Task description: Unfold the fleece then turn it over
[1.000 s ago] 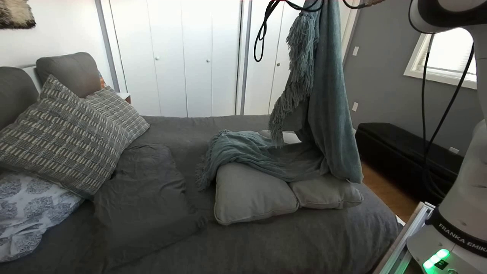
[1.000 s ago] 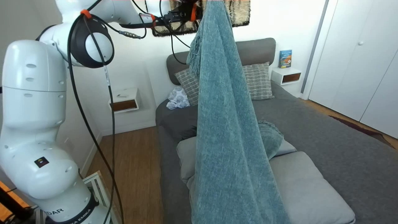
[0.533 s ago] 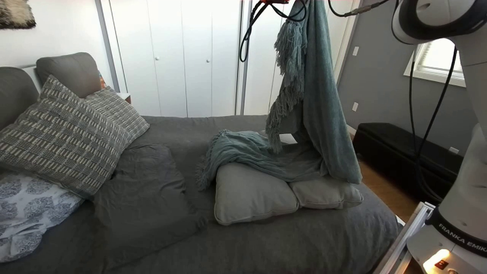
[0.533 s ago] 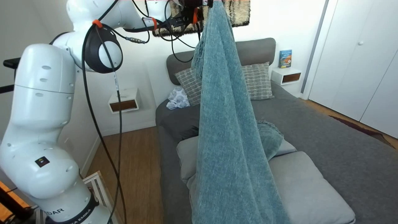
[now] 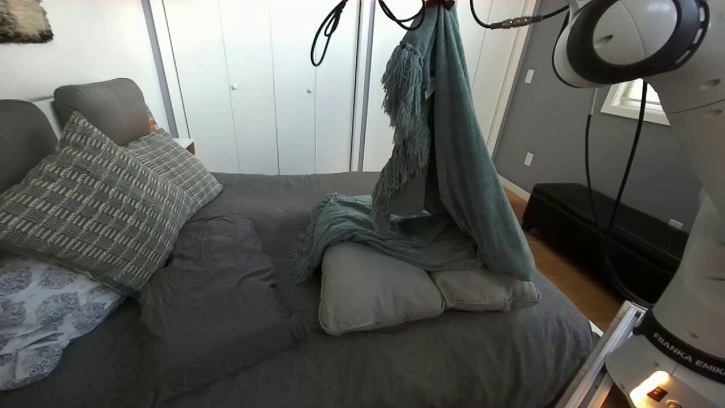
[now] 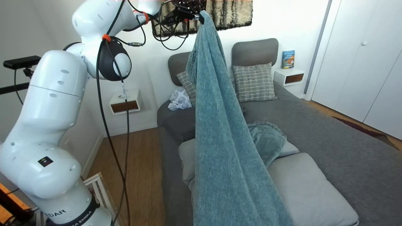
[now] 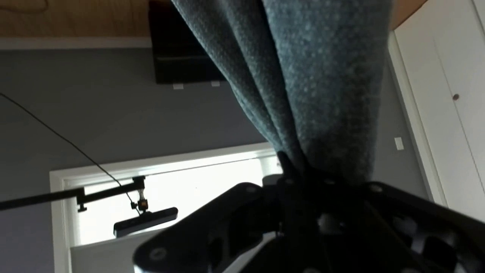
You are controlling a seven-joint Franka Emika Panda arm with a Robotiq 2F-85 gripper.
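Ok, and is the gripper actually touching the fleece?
Touching. The wrist view shows it: the gripper has its jaws closed on the fleece, the cloth bunching into folds where they pinch it.

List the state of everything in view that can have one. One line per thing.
fleece: partly hanging from the gripper, rest crumpled over the light grey pillows; not spread flat
gripper: shut on a gathered part of the fleece, raised
light grey pillows: lying flat, partly covered
patterned pillows: propped at a slant
closet doors: shut
book: standing upright
robot base light: lit, yellowish
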